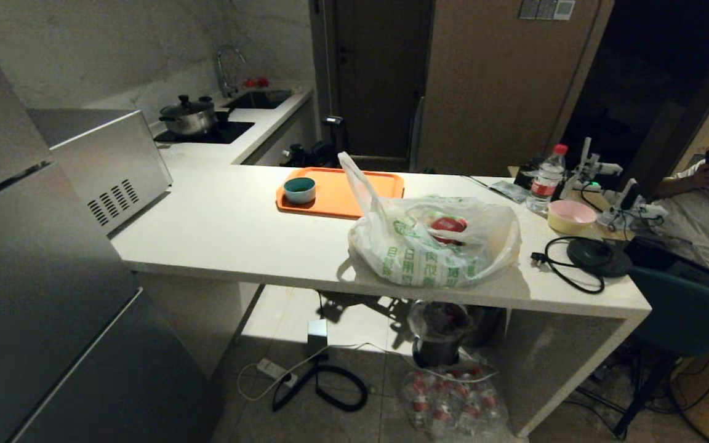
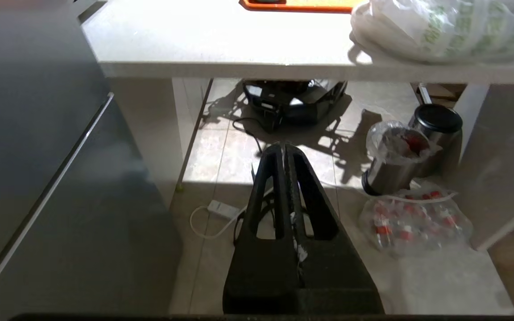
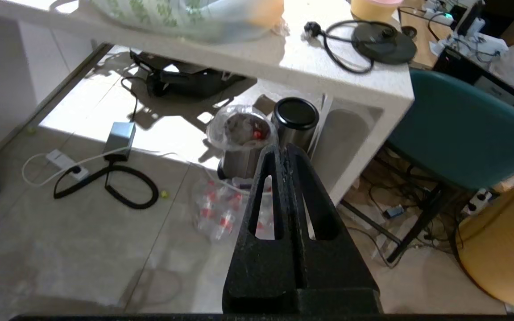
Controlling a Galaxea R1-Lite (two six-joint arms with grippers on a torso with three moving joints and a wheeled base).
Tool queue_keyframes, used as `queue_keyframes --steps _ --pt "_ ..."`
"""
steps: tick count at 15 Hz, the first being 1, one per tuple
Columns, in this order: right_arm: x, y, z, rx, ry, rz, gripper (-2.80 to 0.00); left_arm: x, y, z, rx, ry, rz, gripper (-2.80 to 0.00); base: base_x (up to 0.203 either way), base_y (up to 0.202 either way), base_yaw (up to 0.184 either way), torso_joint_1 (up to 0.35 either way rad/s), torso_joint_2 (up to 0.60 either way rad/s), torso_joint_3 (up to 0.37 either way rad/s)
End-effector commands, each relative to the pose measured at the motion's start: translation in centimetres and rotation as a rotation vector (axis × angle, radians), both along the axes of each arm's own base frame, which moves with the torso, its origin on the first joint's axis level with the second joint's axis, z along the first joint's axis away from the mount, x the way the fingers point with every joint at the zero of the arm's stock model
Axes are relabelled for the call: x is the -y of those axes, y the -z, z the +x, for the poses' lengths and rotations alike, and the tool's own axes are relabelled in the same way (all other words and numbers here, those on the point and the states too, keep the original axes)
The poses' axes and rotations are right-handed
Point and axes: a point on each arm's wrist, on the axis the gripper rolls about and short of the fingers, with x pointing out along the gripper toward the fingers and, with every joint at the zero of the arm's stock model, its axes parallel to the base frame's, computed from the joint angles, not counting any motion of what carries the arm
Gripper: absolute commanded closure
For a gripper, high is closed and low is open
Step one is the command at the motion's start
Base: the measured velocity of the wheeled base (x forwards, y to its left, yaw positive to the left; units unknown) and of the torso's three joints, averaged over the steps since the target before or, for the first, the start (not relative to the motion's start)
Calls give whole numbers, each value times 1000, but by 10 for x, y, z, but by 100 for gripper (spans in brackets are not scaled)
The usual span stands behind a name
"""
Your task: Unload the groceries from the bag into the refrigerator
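The bag (image 1: 434,243), crinkly white plastic with green characters, sits near the front edge of the white counter (image 1: 237,227); its underside also shows in the left wrist view as the bag (image 2: 444,29) and in the right wrist view as the bag (image 3: 185,18). Through the plastic I see something red among the groceries (image 1: 448,225). The refrigerator (image 1: 28,289), grey steel with its doors closed, fills the left side. Neither arm appears in the head view. My left gripper (image 2: 285,146) hangs shut and empty above the floor beside the refrigerator (image 2: 38,156). My right gripper (image 3: 283,148) is shut and empty too.
An orange tray (image 1: 354,194) with a teal bowl (image 1: 300,190) lies behind the bag. A silver box with vent slots (image 1: 108,166), a water bottle (image 1: 546,179), a pink bowl (image 1: 571,216) and a kettle base (image 1: 597,256) stand on the counter. Bins (image 1: 439,332), bagged bottles (image 1: 453,403) and cables clutter the floor. A person sits right.
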Motion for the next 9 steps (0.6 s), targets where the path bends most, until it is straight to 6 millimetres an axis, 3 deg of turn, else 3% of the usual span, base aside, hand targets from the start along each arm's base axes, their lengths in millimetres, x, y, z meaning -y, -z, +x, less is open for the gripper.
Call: queue_keyframes --steps 1,4,9 --pt "0 0 0 -3 -1 -1 0 0 0 0 -3 0 2 0 -196 0 3 -3 -2 -2" --pt "0 0 0 -2 0 0 0 0 0 0 -1 0 0 0 -175 0 0 0 1 2" --pt "0 0 0 -2 -1 0 0 0 0 0 -1 0 1 0 0 0 0 5 2 -3"
